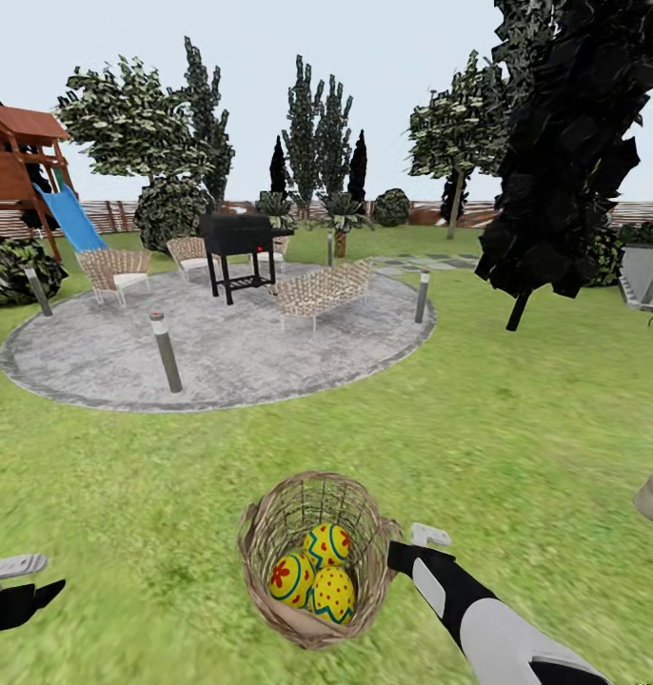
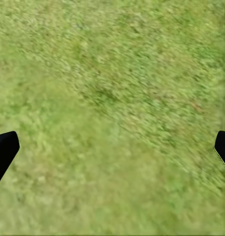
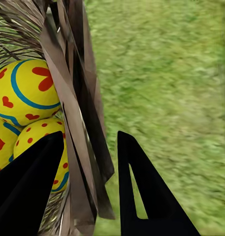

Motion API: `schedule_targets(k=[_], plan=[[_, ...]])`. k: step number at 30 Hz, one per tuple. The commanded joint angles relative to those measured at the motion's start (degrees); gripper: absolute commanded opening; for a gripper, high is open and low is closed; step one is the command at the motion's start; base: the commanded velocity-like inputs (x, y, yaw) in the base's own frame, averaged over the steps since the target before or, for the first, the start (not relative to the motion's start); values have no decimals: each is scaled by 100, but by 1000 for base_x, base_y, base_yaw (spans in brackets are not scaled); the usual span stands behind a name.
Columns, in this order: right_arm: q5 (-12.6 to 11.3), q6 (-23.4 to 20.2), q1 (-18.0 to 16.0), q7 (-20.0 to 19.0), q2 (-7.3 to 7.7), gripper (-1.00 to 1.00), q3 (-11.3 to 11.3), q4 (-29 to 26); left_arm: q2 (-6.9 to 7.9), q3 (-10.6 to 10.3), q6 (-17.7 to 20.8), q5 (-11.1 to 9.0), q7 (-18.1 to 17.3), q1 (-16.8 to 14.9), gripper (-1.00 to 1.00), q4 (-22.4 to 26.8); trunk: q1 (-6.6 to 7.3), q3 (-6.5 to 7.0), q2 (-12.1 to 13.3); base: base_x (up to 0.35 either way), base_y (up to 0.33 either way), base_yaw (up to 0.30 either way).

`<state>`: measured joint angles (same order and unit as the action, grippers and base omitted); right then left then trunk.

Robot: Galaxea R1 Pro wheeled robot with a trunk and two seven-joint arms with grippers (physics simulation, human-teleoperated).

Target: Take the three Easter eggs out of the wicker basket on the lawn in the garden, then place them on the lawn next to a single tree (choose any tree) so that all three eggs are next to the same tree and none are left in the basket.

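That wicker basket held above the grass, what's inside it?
Three yellow painted eggs lie bunched together at the bottom of the basket, decorated with blue lines and red hearts or dots. Whatever lies beneath them is covered, and the near wall hides the lowest egg's underside.

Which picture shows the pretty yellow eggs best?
The head view: all three Easter eggs show together inside the wicker basket held above the lawn. The right wrist view is closer but partial, with the right gripper straddling the basket wall. The left wrist view shows grass and the left gripper.
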<state>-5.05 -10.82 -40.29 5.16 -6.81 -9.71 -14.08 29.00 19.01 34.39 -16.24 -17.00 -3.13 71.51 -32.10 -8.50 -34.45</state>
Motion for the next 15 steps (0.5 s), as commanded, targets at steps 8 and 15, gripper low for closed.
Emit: schedule_targets(k=[8,15], plan=[[-75,-26,-5,22,-4,-100,-22,-15,0,10,41,-28,-14,-3,100,4,-5,-10,-9,321,108,-246],[-75,-26,-5,21,-4,-100,-22,-15,-1,9,41,-28,-14,-3,100,4,-5,-10,-9,321,114,-245]])
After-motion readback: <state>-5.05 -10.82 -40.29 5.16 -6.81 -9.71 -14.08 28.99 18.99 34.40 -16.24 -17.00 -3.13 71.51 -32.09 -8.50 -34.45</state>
